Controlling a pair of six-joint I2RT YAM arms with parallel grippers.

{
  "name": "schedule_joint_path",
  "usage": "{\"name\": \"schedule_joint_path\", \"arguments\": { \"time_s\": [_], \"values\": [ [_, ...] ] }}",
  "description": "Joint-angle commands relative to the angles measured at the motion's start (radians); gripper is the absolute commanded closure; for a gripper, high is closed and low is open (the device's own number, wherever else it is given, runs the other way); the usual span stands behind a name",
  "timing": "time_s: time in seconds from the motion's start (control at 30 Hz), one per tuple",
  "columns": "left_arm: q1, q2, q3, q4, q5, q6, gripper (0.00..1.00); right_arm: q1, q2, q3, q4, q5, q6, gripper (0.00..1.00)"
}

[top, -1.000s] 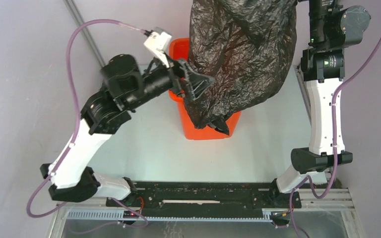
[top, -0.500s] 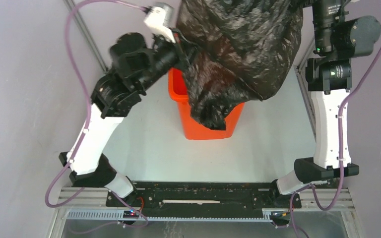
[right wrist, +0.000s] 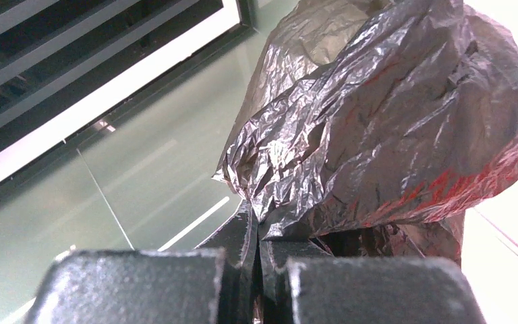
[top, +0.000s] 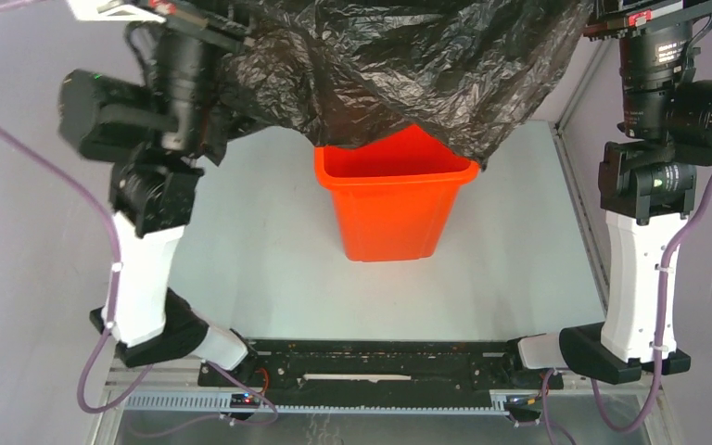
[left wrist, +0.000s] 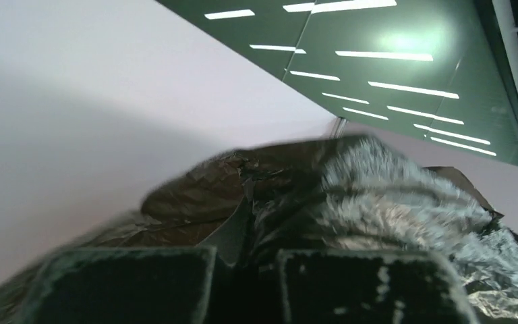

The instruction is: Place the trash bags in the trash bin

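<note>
Bag lifted off bin, wrist views show left claw, right claw clamping it

The trash bag spans the frame's top, held between the left end effector and right end effector, above the trash bin standing mid-frame on the bench.

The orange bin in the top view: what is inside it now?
Inside the orange bin, only bare orange inner wall is visible. The black trash bag hangs over it and covers the far part of the opening. The bottom is out of sight.
</note>
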Motion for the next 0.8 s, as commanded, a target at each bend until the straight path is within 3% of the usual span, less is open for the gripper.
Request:
{"name": "schedule_joint_path", "arguments": {
  "time_s": [0.0,0.37,0.5,0.77],
  "values": [
    [0.041,0.137,0.001,-0.011,0.128,-0.16,1.0,-0.013,0.009,0.017,-0.005,-0.029,-0.002,1.0],
    [0.092,0.277,0.009,0.104,0.426,-0.353,1.0,-0.064,-0.022,0.012,-0.08,-0.085,-0.207,1.0],
    [0.134,0.335,0.022,0.139,0.512,-0.449,1.0,-0.087,-0.031,-0.05,-0.086,-0.123,-0.199,1.0],
    [0.209,0.169,-0.332,0.136,0.498,-0.516,0.98,-0.022,-0.032,-0.16,-0.05,-0.134,-0.201,1.0]
  ]
}}
